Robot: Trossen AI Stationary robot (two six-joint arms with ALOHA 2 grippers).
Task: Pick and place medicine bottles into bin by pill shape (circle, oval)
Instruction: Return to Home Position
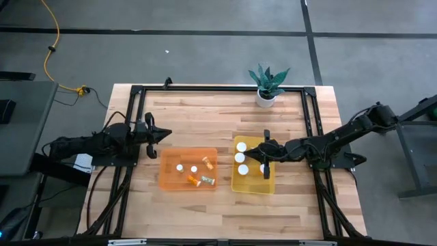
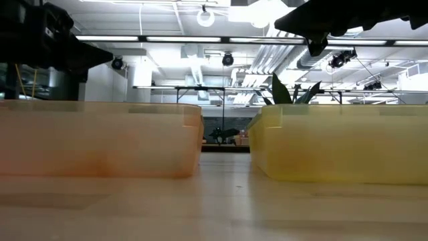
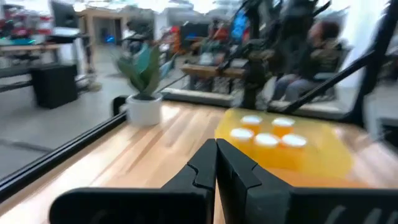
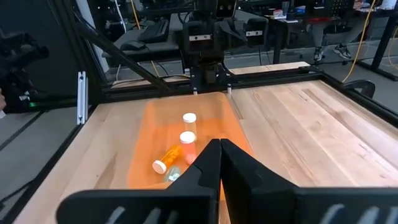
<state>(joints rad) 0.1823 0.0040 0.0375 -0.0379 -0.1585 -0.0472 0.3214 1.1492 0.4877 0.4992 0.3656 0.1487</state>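
Amber-orange see-through medicine bottles with round white caps (image 1: 194, 169) sit in two plastic bins side by side in the middle of the light wooden tabletop (image 1: 205, 109). The see-through orange bin (image 1: 167, 181), on the left in the high view, holds five of them. Two stand upright showing their caps, and three lie on their sides, two of them near its front edge. The see-through yellow bin (image 1: 254, 186) stands just beside it to the right, with a narrow gap between the two. It holds upright bottles: three white caps show along its left side from above, and the left wrist view shows a close cluster of caps there.

The left hand (image 3: 216, 144) hangs above the tabletop just past the orange bin's far left corner, its two dark fingers pressed together with nothing between them. The right hand (image 4: 219, 143) hovers over the yellow bin, pointing toward the orange bin, its fingers likewise together and holding nothing.

A white pot with a green plant (image 1: 266, 96) stands at the tabletop's far edge, well apart from both bins.
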